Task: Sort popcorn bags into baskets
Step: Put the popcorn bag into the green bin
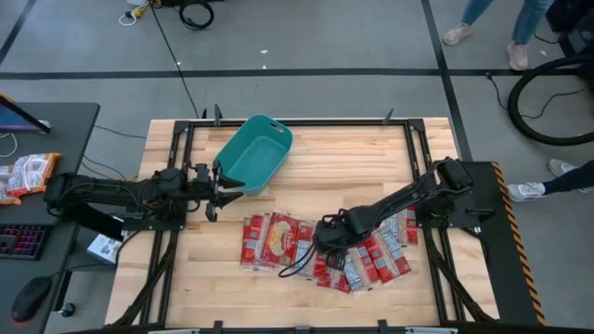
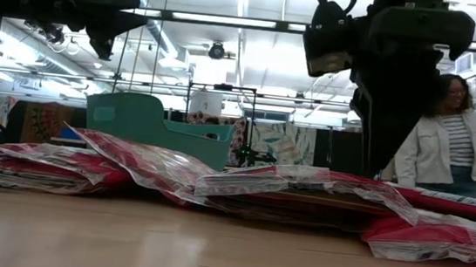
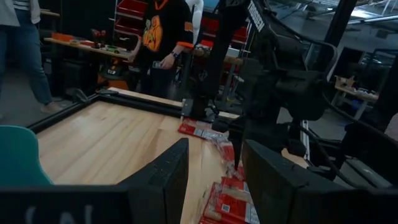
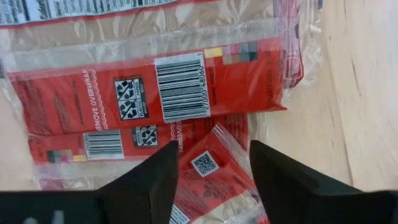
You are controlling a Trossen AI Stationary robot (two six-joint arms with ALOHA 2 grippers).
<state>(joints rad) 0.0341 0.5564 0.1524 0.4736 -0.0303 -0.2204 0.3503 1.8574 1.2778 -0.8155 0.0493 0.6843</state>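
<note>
1. Plainly, the right hand [image 1: 327, 243] hangs low over the red pile with its fingers [image 4: 149, 180] apart and nothing between them; a popcorn bag [image 4: 214, 163] lies directly under the gap, its corner lying on top of a barcode-up bag [image 4: 155, 93].
2. The left hand [image 1: 225, 181] waits just beside the near wall of the teal basket [image 1: 269, 139], fingers spread and empty, with the pile well off ahead of it.
3. The popcorn bags [image 1: 278, 239] lie on the desk [image 1: 371, 148], spreading from below the right hand out to either side; none appears to be in the basket.
4. Risk, as I judge it: the packets overlap and their clear wrap is slick, so a closing pinch could catch two at once, or drag the upper bag along and scatter the heap.
5. A grip on a corner of film only could also slip during the carry toward the basket, which sits well apart from the right hand.
6. Count: one basket, two arms. The bags overlap too much for a sure count; roughly a dozen.
</note>
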